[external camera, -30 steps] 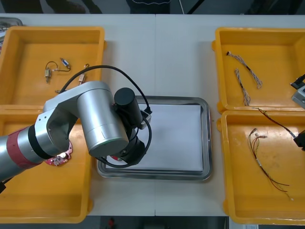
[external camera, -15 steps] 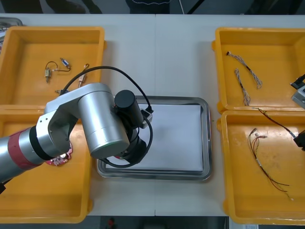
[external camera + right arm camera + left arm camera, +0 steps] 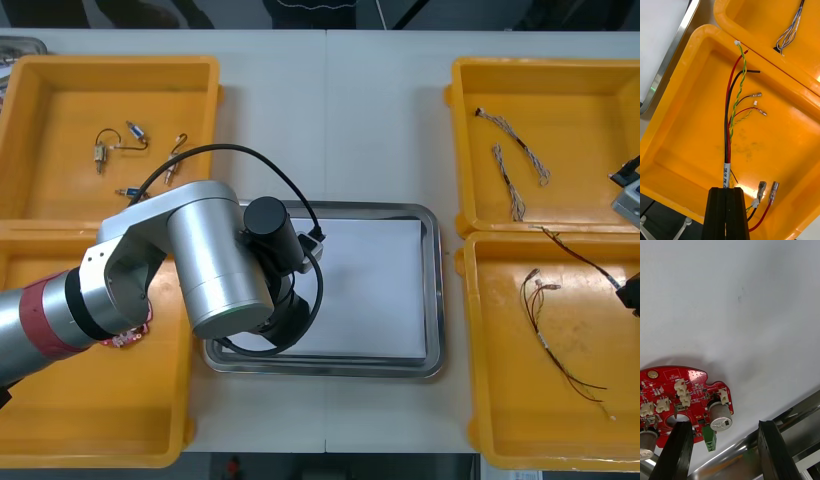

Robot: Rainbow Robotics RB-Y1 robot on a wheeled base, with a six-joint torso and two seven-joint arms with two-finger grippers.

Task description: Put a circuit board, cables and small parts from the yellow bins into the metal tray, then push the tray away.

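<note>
A round red circuit board (image 3: 681, 401) lies flat on the white inside of the metal tray (image 3: 432, 300). My left gripper (image 3: 724, 452) is open just above it. One finger (image 3: 675, 450) overlaps the board's edge and the other stands off to its side, over the tray's shiny rim (image 3: 752, 446). From the front, my left arm (image 3: 215, 260) covers the tray's left part and hides the board. My right gripper (image 3: 728, 198) hangs shut over the near right bin (image 3: 500, 420), above red, yellow and black cables (image 3: 735, 93).
Another red board (image 3: 125, 335) peeks out from under my left arm in the near left bin. Small metal parts (image 3: 115, 145) lie in the far left bin. Twisted blue and white cables (image 3: 510, 160) lie in the far right bin. The tray's right part is bare white.
My left gripper has opened and let go of the circuit board, which now rests in the tray. The left arm shifted slightly. The right arm has not moved.
</note>
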